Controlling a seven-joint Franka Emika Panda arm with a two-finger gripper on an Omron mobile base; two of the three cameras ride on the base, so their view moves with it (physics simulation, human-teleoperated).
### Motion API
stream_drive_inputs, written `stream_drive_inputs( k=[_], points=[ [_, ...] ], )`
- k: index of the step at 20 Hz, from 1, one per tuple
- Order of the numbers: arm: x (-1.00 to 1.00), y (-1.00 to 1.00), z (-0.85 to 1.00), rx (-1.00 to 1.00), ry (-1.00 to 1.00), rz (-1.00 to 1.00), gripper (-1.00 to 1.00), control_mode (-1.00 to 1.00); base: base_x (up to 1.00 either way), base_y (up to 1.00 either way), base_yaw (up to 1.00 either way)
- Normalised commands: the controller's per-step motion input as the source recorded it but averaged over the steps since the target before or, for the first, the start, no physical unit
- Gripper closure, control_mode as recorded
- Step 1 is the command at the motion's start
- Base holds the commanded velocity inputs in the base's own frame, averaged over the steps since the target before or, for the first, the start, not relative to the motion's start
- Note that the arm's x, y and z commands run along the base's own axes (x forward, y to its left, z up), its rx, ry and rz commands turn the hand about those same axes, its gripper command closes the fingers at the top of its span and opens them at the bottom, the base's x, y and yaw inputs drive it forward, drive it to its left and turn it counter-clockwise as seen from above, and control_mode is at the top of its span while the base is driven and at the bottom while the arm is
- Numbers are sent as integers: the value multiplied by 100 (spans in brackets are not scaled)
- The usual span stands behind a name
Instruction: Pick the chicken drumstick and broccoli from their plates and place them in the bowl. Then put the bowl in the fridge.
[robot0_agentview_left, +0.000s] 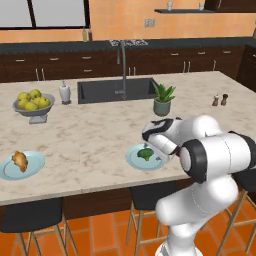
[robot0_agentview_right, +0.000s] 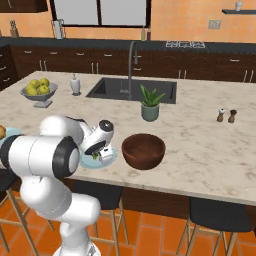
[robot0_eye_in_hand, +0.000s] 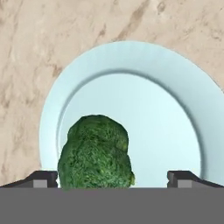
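On its plate (robot0_eye_in_hand: 131, 65), my wide-open gripper (robot0_eye_in_hand: 113, 178) straddles the broccoli (robot0_eye_in_hand: 95, 153), whose stem I can't see.

White robot arm

The arm (robot0_agentview_left: 210, 160) had glossy, rounded white shells, black bands at joints, and dark finger tips (robot0_eye_in_hand: 43, 178).

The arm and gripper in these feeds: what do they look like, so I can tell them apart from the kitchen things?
The arm is glossy white, built of rounded, bulbous links with dark bands at the joints. The gripper has a white hand body with a dark panel; its two fingertips are small, dark and blocky. No cables or markings can be made out.
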Motion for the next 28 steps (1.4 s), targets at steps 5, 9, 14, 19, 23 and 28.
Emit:
stream_drive_inputs(
  k=[5,9,14,19,23,28],
  points=[
    [15,17,-17,0,0,0,-100,-100,0,0,0],
    [29,17,-15,0,0,-1,100,-100,0,0,0],
    [28,14,-19,0,0,0,100,-100,0,0,0],
    [-25,3,9,0,0,-1,100,-100,0,0,0],
    [-71,0,95,-1,16,0,100,-100,0,0,0],
    [-51,-10,100,-8,7,2,100,-100,0,0,0]
  ],
)
